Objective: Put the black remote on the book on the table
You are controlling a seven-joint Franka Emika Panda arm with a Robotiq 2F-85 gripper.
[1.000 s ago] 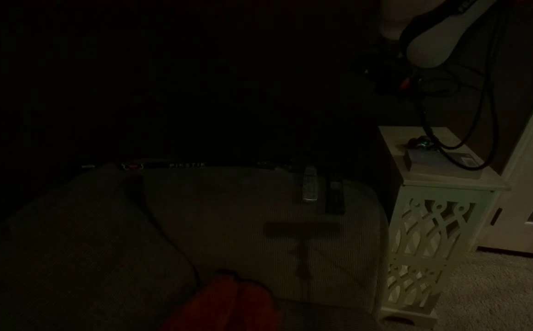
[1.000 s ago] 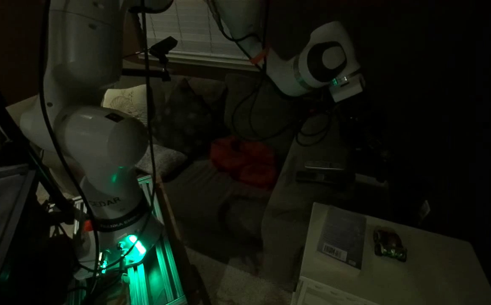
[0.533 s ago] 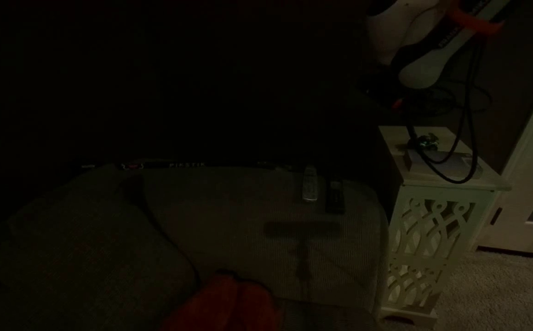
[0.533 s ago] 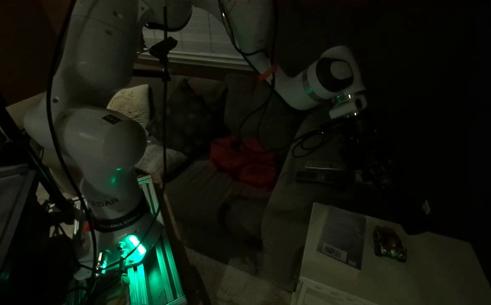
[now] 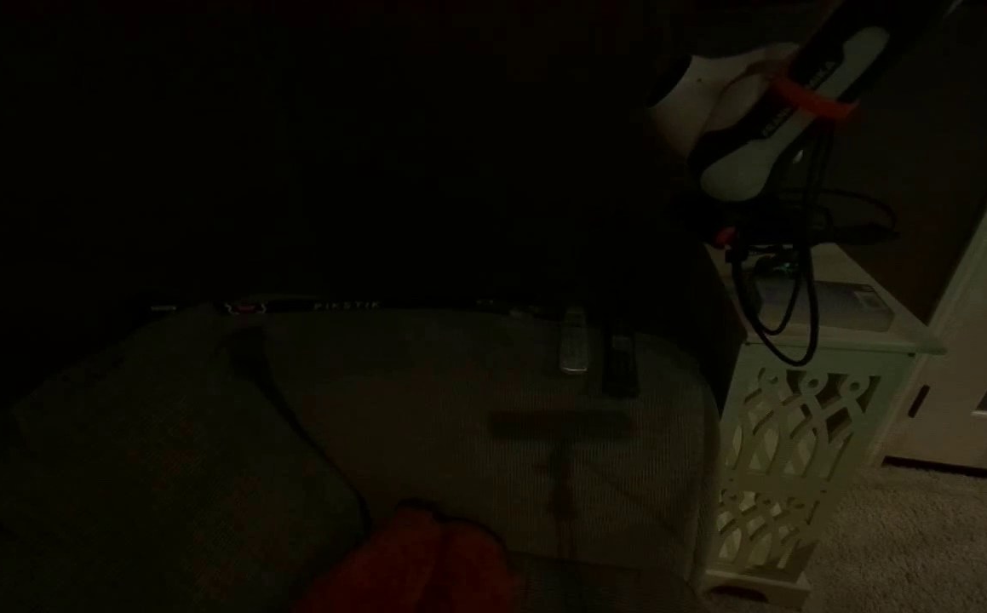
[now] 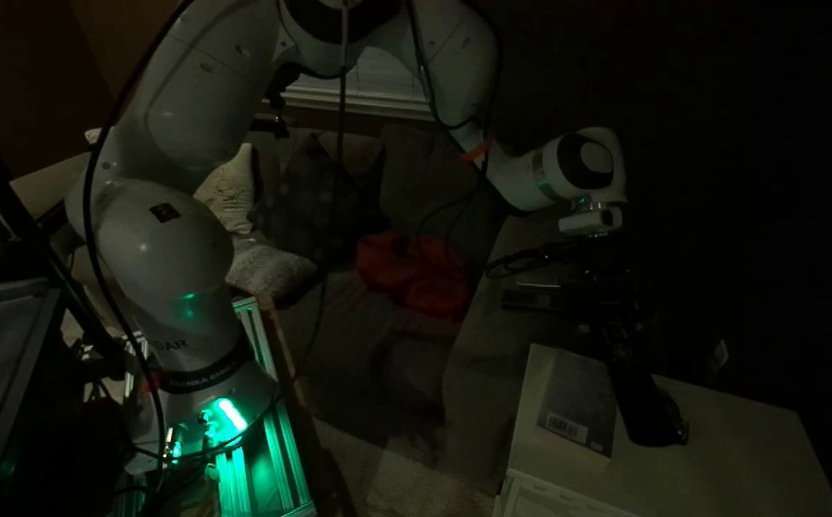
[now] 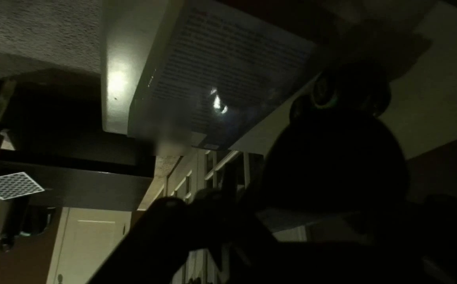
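Black remote on the sofa arm, silver remote beside it, book on the table, dark tool near the book (spread or pressed together, cannot tell)

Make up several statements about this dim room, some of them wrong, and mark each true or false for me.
1. A slim black remote lies on the greyish fabric sofa arm, beside a narrow silvery remote. True.
2. The robot's black gripper is clamped on the slim black remote. False: that remote lies free on the sofa arm.
3. A flat grey book, barcode showing, lies on the white rectangular side table. True.
4. The light on the robot's white base glows red. False: the light glows green.
5. The table's side panel is solid. False: the panel has curved cut-outs.
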